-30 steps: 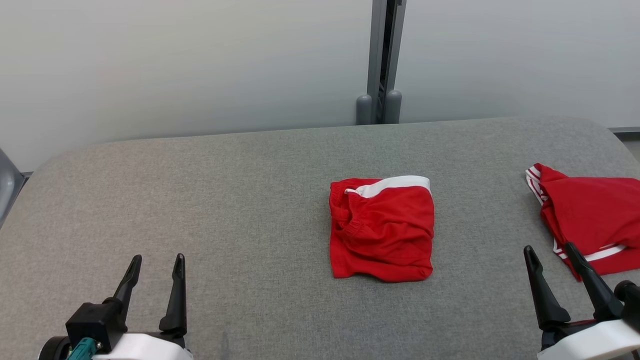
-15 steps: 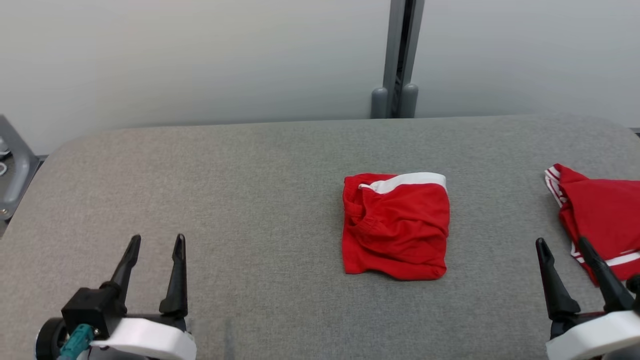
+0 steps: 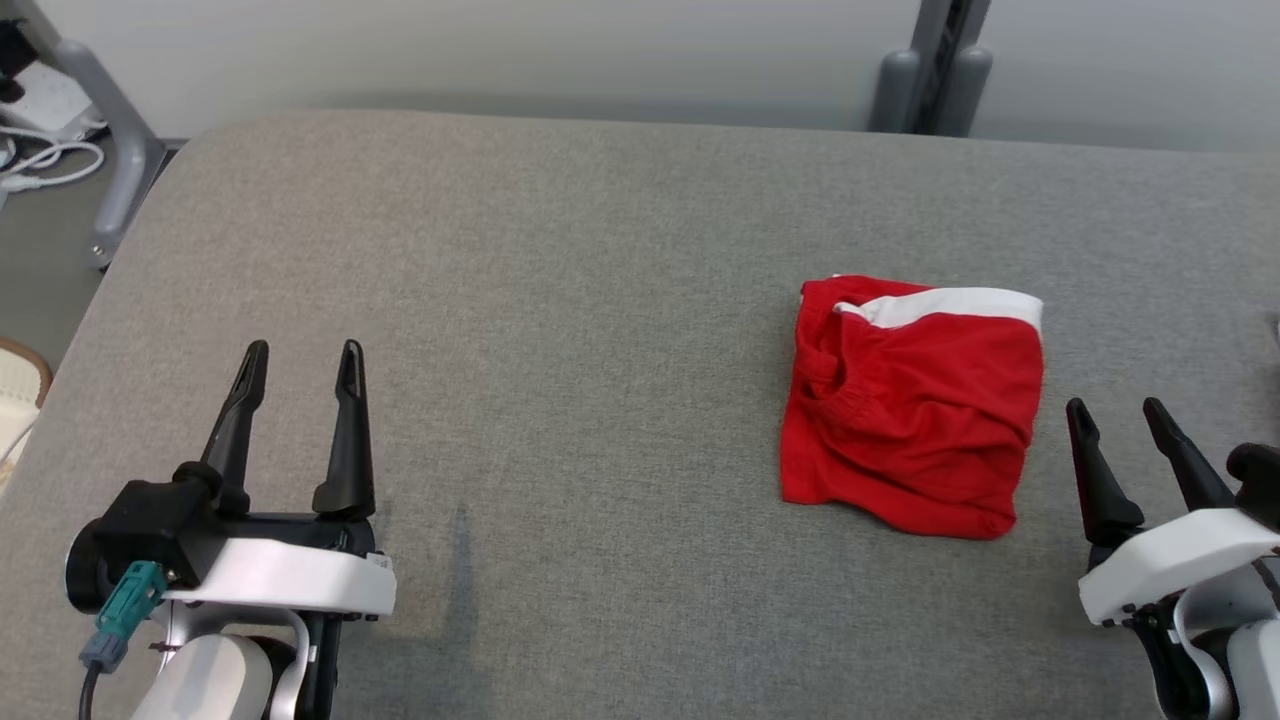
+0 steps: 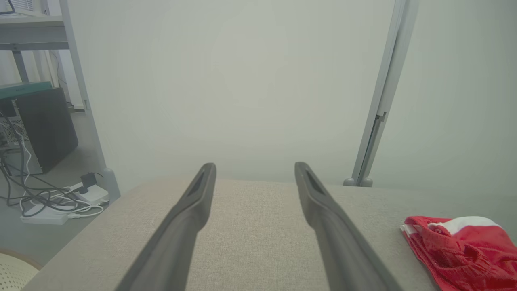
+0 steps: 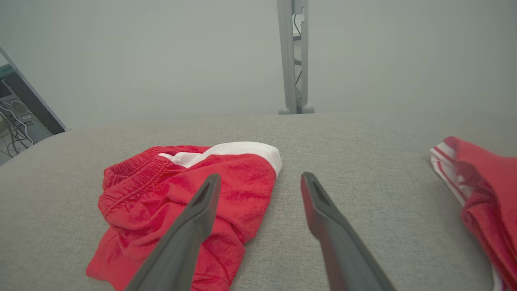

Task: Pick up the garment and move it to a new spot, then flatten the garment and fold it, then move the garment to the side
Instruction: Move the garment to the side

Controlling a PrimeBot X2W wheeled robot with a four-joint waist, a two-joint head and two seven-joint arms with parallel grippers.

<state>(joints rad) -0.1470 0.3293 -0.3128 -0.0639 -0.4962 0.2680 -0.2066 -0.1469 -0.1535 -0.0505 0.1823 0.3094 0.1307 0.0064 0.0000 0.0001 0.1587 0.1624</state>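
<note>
- We had the red garment (image 3: 910, 410) folded square, white band at top, centre-right of head view on the table (image 3: 560, 250); prob. only the move aside was left.
- Our right claw (image 3: 1114, 405), lower right, hung just beside it, fingers apart & empty, handy for the grab.
- Left claw (image 3: 304, 347), lower left, also apart & empty, well clear.
</note>
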